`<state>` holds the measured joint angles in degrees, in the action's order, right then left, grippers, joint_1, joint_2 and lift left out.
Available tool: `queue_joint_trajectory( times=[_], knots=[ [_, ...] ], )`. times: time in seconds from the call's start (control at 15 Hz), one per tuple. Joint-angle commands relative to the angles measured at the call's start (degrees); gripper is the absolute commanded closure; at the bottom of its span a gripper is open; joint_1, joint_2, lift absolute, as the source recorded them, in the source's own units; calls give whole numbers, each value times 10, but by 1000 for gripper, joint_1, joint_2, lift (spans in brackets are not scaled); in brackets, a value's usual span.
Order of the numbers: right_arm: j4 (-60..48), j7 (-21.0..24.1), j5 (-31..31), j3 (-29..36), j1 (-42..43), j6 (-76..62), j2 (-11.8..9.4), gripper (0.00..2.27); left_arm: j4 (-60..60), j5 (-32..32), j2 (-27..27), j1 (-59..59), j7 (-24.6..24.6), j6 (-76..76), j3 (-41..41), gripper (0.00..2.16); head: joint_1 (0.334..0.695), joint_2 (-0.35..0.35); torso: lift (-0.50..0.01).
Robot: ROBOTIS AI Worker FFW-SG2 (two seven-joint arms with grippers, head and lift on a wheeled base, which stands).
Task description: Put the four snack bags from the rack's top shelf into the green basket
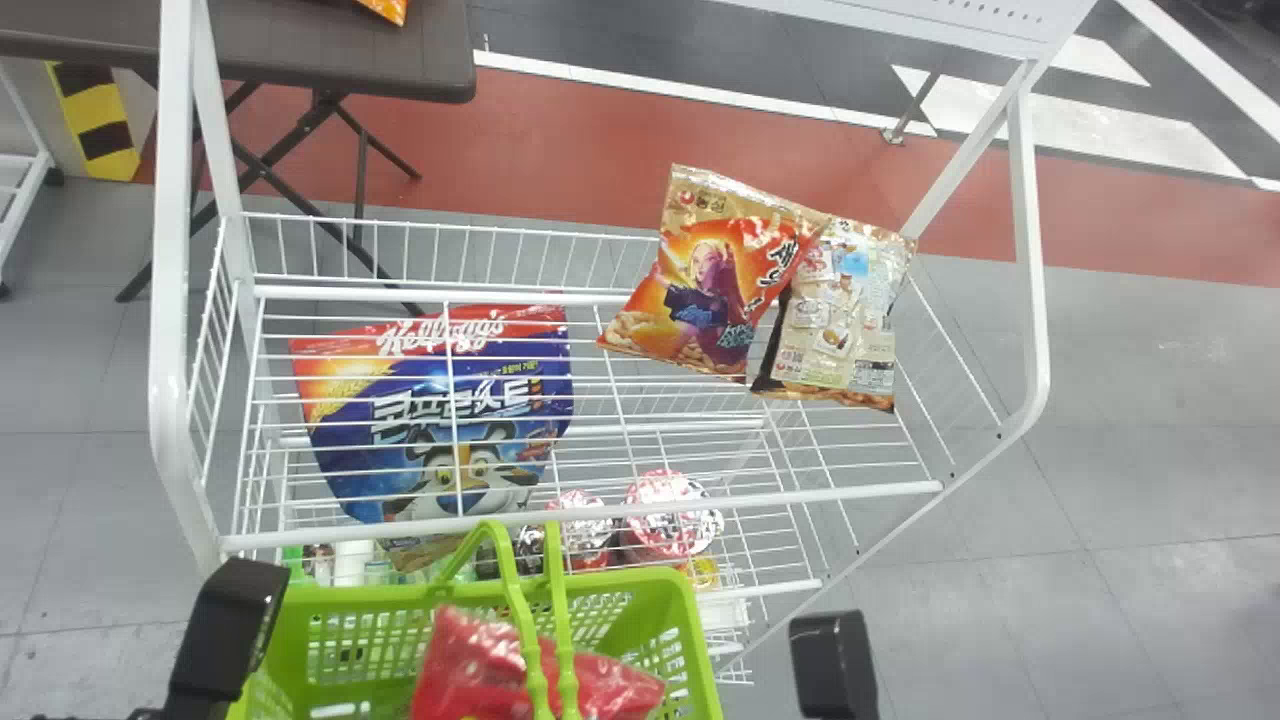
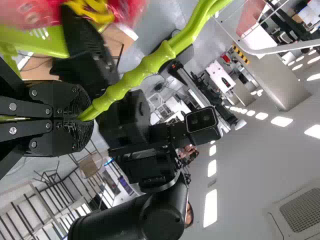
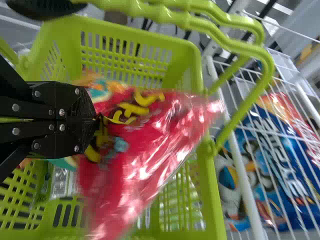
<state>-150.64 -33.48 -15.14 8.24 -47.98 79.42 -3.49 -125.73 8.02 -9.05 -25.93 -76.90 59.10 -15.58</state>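
On the rack's top shelf, right half, an orange snack bag (image 1: 700,285) overlaps a second bag (image 1: 838,315) lying with its printed back up. My left gripper's arm part (image 1: 225,635) shows at the bottom left in the head view; in the left wrist view the left gripper (image 2: 82,117) is shut on the green basket's handle (image 2: 150,62). My right gripper's arm part (image 1: 835,660) stands right of the green basket (image 1: 660,590). The right gripper (image 3: 95,119) is shut on a red snack bag (image 3: 150,135), held at the basket's opening; how deep it hangs is unclear.
A blue cereal bag (image 1: 440,410) shows through the shelf wires on the left. Red-and-white packages (image 1: 665,510) stand lower down. The rack's white front rail (image 1: 760,500) runs just beyond the basket, with a dark table (image 1: 400,60) behind left.
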Motion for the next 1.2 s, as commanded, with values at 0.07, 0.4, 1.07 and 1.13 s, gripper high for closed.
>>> queue_joint_trajectory(
  times=[0.07,0.4,1.07,1.13],
  knots=[
    [3,13,24,-26,-4,-14,-8,2078,0,1,0,-1,0,-1,0,1666,695,-350,0],
    [15,57,21,12,11,-93,-7,-1,0,1,1,-1,-1,-2,-2,1666,695,-350,0],
    [209,151,25,34,170,-543,3,70,-1,1,1,-3,0,-1,-10,1666,695,-350,0],
    [246,179,42,28,209,-564,3,73,-1,1,1,-3,-1,-1,-10,1666,695,-350,0]
  ],
)
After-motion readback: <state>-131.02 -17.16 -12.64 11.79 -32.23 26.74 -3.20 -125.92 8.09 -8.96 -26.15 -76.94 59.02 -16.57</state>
